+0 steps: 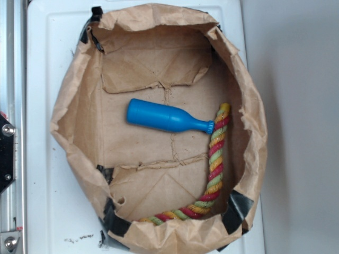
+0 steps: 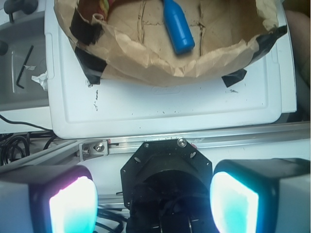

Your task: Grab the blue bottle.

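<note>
blue bottle [image 1: 167,118] lying in paper bag [image 1: 74,116], white tray [image 2: 165,104] beneath, gripper [image 2: 154,204] spread, well apart

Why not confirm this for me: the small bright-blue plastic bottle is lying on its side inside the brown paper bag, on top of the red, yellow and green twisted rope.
One detail is wrong. The small bright-blue plastic bottle does lie on its side inside the brown paper bag, but on the bag's floor, not on the red, yellow and green twisted rope. Only its cap end reaches the rope. The exterior view shows this.
</note>
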Robot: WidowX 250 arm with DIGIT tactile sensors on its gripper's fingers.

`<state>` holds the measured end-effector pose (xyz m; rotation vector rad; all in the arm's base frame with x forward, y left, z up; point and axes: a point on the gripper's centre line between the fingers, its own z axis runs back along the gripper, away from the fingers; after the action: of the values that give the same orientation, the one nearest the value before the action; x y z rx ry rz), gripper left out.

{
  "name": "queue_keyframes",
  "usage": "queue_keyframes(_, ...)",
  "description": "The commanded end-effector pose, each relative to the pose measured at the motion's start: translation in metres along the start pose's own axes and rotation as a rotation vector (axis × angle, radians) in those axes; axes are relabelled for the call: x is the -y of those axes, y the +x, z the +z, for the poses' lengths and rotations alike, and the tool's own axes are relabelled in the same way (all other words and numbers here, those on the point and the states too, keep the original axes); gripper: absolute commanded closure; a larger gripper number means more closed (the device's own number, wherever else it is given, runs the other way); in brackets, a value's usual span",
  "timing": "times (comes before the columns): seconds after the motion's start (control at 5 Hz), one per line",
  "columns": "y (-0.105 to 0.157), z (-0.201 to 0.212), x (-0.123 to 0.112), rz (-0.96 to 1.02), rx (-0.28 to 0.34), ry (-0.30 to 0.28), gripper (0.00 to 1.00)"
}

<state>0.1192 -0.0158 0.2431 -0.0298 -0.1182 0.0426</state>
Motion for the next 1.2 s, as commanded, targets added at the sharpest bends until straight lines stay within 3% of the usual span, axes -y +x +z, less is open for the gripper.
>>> queue_keyframes(0.0, 0.0, 0.0, 0.0, 0.0, 0.0, 0.0, 0.0)
queue_keyframes(0.4, 0.06, -0.024, -0.009, -0.058, -0.001, 0.014, 0.0)
queue_keyframes(0.6, 0.108, -0.036, -0.016, -0.149, 0.013, 0.026, 0.0)
queue_keyframes(1.0, 0.159, -0.049, -0.051, -0.348, 0.106, 0.016, 0.0)
